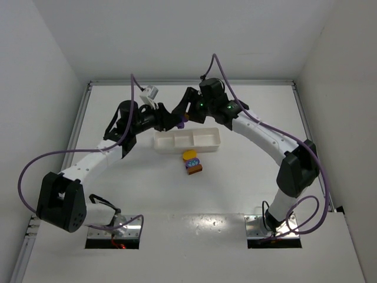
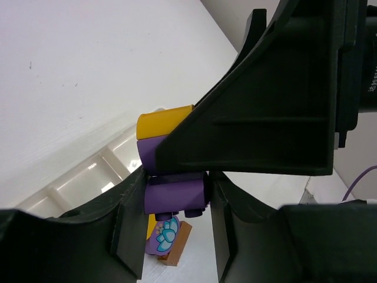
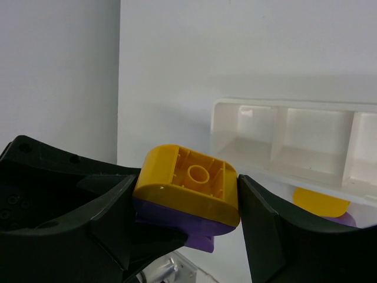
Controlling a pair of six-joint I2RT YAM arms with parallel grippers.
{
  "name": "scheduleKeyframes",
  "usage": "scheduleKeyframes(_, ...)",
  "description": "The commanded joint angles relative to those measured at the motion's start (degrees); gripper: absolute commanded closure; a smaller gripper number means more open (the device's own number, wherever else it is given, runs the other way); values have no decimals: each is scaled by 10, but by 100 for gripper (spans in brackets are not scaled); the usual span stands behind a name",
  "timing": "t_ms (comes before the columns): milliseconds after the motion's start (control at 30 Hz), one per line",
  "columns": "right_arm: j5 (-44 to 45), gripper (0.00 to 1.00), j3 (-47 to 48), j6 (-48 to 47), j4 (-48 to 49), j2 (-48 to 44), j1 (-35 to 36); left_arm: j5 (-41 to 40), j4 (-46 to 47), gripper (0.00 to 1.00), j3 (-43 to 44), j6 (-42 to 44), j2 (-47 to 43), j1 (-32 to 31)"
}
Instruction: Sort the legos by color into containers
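The right gripper (image 3: 187,200) grips the yellow brick (image 3: 188,177), the left gripper (image 2: 175,203) pinches the purple brick (image 2: 174,194) beneath (near the white tray (image 1: 177,147)).

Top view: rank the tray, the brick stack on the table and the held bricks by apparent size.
1. tray
2. brick stack on the table
3. held bricks, mostly hidden, so their rank is unsure

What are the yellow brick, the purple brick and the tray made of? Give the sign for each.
Yellow brick: moulded plastic, semi-gloss; ribbed hollow underside with a tube, soft highlights.
Purple brick: likely the same plastic; smooth, rounded edges, even colour.
Tray: probably thin white plastic, glossy; bright glints on its dividers.
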Motion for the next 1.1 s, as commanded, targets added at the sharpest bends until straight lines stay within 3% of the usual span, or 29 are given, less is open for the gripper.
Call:
scheduleKeyframes(0, 77, 100, 11, -7, 28, -20, -32, 24, -3, 100, -37, 9, -47, -7)
scheduleKeyframes(367, 83, 100, -26, -7, 44, -36, -80, 29, -29, 100, -102, 9, -114, -7)
scheduleKeyframes(500, 73, 100, -45, -12, 49, -46, -95, 14, -57, 100, -109, 45, -127, -7)
scheduleKeyframes(767, 97, 100, -115, -85, 67, -90, -95, -241, -189, 100, -39, 199, -104, -13)
scheduleKeyframes(1067, 97, 100, -127, -97, 77, -102, -95, -277, -182, 95, -13, 216, 4, -23)
